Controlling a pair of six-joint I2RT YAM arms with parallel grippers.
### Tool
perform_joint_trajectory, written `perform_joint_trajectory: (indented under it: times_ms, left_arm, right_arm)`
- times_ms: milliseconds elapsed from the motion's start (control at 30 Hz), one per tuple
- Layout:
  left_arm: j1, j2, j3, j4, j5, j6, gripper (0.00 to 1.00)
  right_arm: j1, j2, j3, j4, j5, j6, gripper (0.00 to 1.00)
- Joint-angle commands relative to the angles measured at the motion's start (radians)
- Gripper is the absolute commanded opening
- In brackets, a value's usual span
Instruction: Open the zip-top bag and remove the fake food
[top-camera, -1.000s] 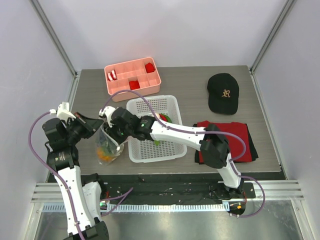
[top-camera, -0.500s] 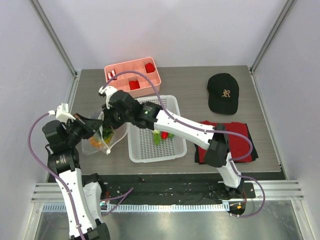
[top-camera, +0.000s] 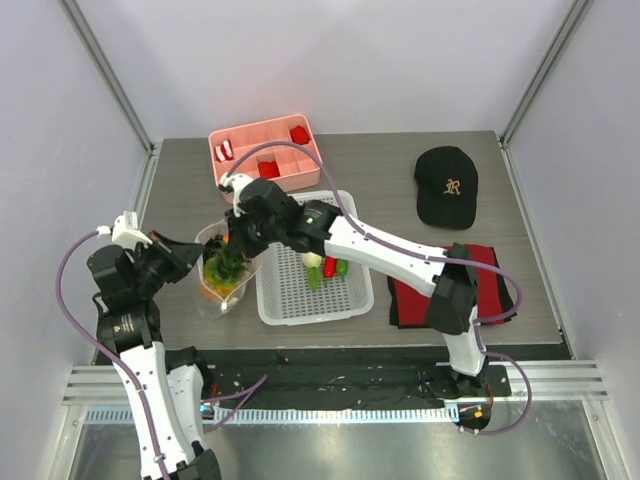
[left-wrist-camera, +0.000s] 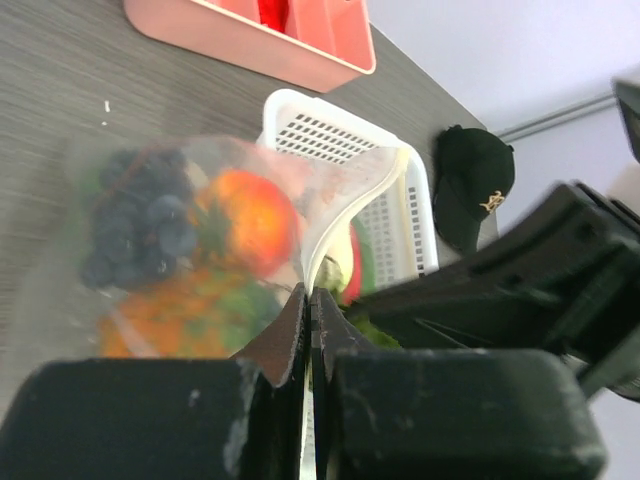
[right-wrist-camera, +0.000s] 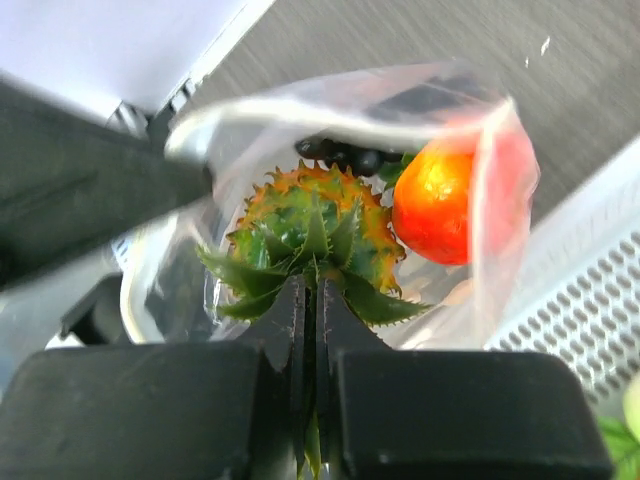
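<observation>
**Inspector:** Left side first.

**Operator:** My left gripper (left-wrist-camera: 308, 300) is pressed together on the rim of the bag (top-camera: 212, 297), just left of the basket (top-camera: 300, 300).

**Inspector:** What has changed?

**Operator:** The bag's mouth was already open a second ago. My right gripper (right-wrist-camera: 308, 290) has swung above it and now pinches the pineapple (right-wrist-camera: 315, 225) by its crown.

**Inspector:** Is it out?

**Operator:** No. It sits in the mouth beside the tomato (right-wrist-camera: 440, 205) and grapes (right-wrist-camera: 345, 155). I judge the opening done and the removal only just begun.

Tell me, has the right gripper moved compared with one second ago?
Yes. The right gripper, shut on the pineapple, has shifted toward the far side of the table, closer to the pink tray.
</observation>
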Motion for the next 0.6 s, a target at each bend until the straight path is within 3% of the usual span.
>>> perform_joint_trajectory:
  times_ms: [0, 167, 400, 567]
  left_arm:
    - [-0.001, -0.013, -0.012, -0.019, -0.059, 0.013, 0.00]
    - [-0.001, -0.001, -0.032, 0.007, -0.041, -0.014, 0.00]
    - [-0.001, -0.007, -0.031, 0.027, 0.000, -0.042, 0.00]
    - [-0.003, -0.007, -0.006, 0.004, -0.016, -0.028, 0.00]
  right_arm:
    - [-0.004, -0.166, -0.091, 0.109, -0.074, 0.010, 0.01]
    - [-0.010, -0.184, -0.110, 0.150, -0.108, 0.021, 0.01]
    - [-0.015, -0.092, 0.224, 0.014, -0.060, -0.007, 0.01]
    - [-0.015, -0.183, 0.171, -0.012, 0.025, -0.043, 0.01]
